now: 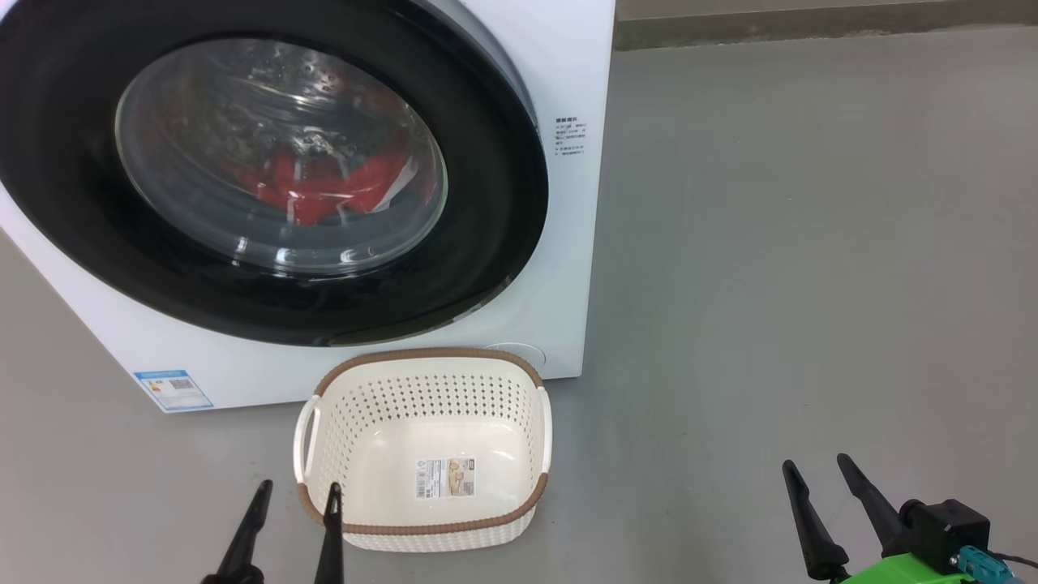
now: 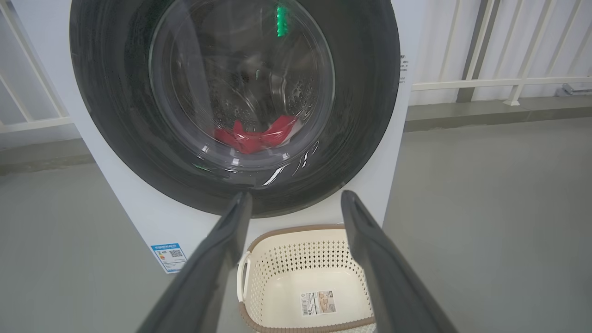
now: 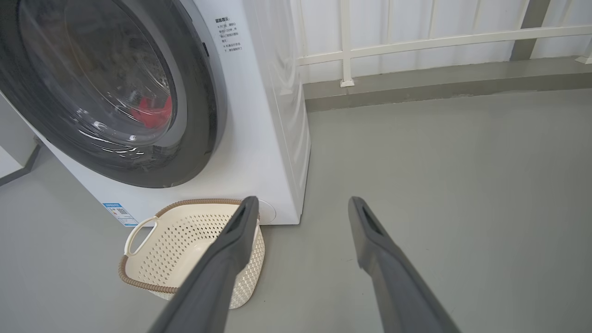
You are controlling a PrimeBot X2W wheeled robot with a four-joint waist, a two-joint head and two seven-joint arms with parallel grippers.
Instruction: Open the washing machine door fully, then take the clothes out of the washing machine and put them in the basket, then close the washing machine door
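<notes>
The washing machine [image 1: 572, 268], a heavy white box, takes up the upper left of the head view and is unlikely to shift under a pull. Its washing machine door [image 1: 495, 203] looks shut against the front. It is probably stiff and weighty on its hinge, and the glossy black rim would be slippery to pinch. A finger hooked behind the rim's right edge seems the best hold, where the right wrist view shows a small dark notch that may be a grip. The basket [image 1: 422, 529] sits on the floor just in front of the machine, at lower centre. It is likely light and rigid, and easily nudged. The clothes [image 1: 324, 185] lie low in the drum behind the glass. They are soft and limp, and best taken by a bunched fold.

The left gripper [image 1: 298, 488] hangs at lower left, beside the basket's near left corner, fingers pointing up-frame, jaws spread and holding nothing. The right gripper [image 1: 815, 464] hangs at lower right over bare floor, well apart from the machine, also spread and holding nothing.
</notes>
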